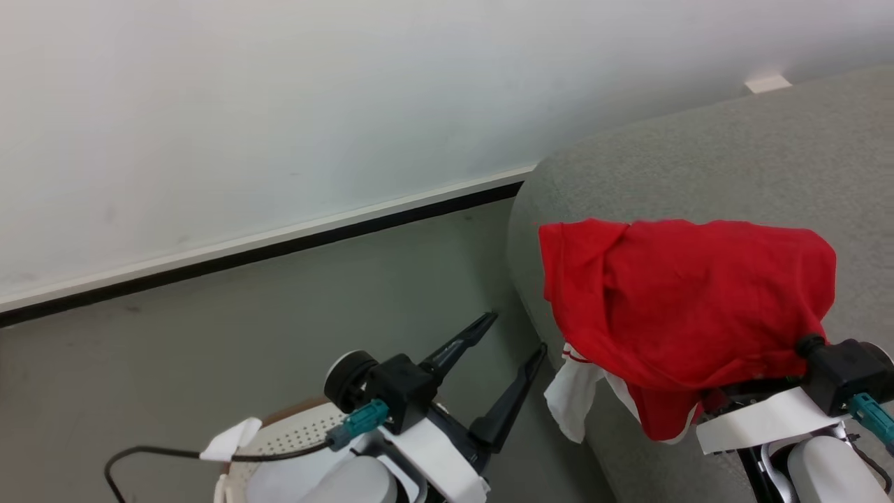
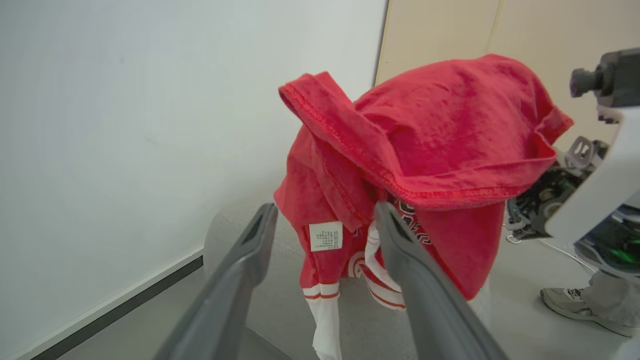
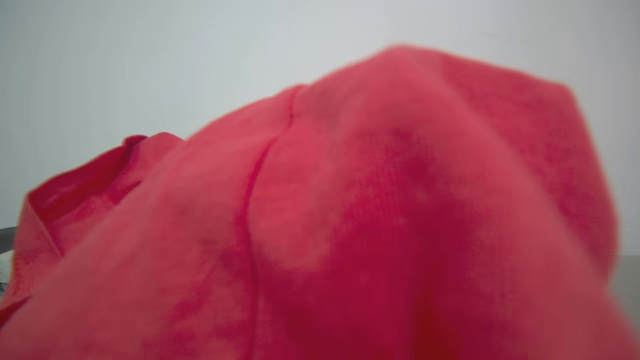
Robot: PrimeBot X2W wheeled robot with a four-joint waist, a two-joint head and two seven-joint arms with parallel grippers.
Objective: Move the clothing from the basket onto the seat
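Over the rounded edge of the large light grey fabric sofa (image 1: pixel 733 161), the bright red soft garment with white striped-trim panels (image 1: pixel 688 307) drapes on the right end effector (image 1: pixel 758 386). Long axis runs left-right in head view, white ends hanging down. Right fingers buried in cloth, can't tell their state. Left end effector (image 1: pixel 517 332) spread, empty, above grey floor (image 1: pixel 279 314), near cream perforated plastic basket (image 1: pixel 300 433).

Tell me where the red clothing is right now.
In the head view the clothing hangs at the right, draped over the right wrist at the seat's rounded edge, with the open left gripper to its left.
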